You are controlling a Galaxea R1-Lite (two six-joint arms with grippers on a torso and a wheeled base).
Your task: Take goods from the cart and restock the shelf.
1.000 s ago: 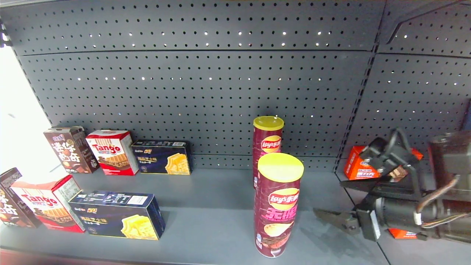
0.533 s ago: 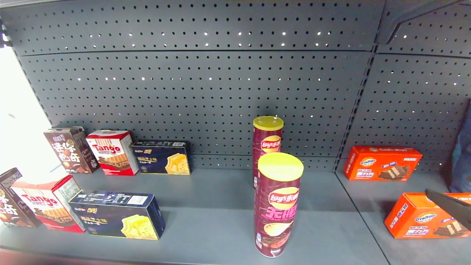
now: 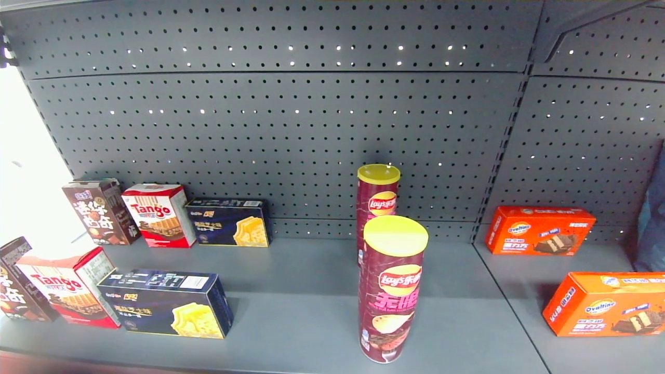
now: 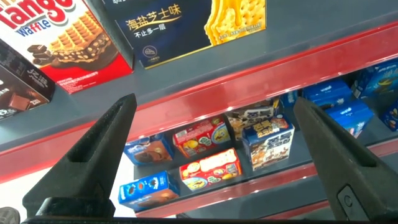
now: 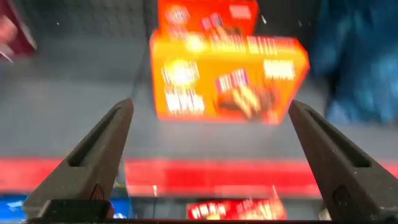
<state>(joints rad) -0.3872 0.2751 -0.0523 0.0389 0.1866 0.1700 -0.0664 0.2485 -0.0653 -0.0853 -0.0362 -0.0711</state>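
**Both end effectors spread and empty before the shelf**

The left end effector has its fingers spread wide with nothing between them. Just past its fingertips runs the red front edge of the shelf. Beyond that edge, ahead of the end effector, lies a dark blue cracker box, with a red wafer box just beside it. Between the fingers and lower down, small colourful boxes sit on a lower shelf.

The right end effector is likewise spread and holds nothing. Straight ahead of it, framed between its fingers, the front orange box lies on the shelf behind the red edge. The rear orange box sits farther from the end effector, near the pegboard. This view is blurred, so finer detail cannot be told.

To the left of the box that the right end effector faces, the front chip can stands upright. The rear chip can stands upright close behind it.
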